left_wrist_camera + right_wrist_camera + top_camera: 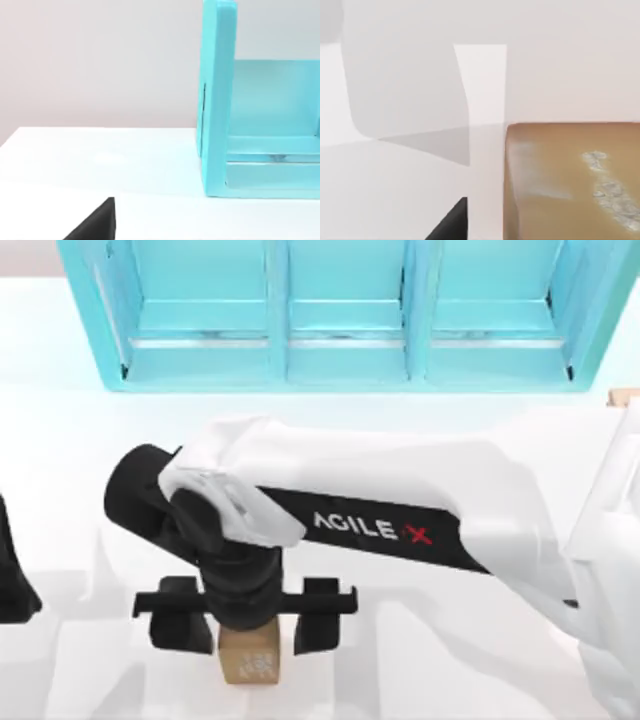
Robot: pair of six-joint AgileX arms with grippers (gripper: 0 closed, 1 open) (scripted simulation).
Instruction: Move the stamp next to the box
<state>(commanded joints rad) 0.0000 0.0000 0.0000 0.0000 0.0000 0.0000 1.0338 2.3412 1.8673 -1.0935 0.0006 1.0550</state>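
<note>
The stamp (250, 663) is a small tan-brown block with a whitish pattern on its top face, standing near the table's front edge left of centre. My right gripper (248, 633) hangs directly over it, open, with one black finger on each side and neither touching it. In the right wrist view the stamp (570, 180) is close up, with one dark fingertip (451, 224) beside it. A peach-tan corner of the box (626, 396) peeks out at the far right edge, the rest hidden behind my right arm. My left arm (14, 575) is parked at the left edge.
A big turquoise shelf unit (340, 315) with three bays spans the back of the white table (80, 440); its side wall (217, 100) stands in the left wrist view. My right arm stretches across the table's middle from the right.
</note>
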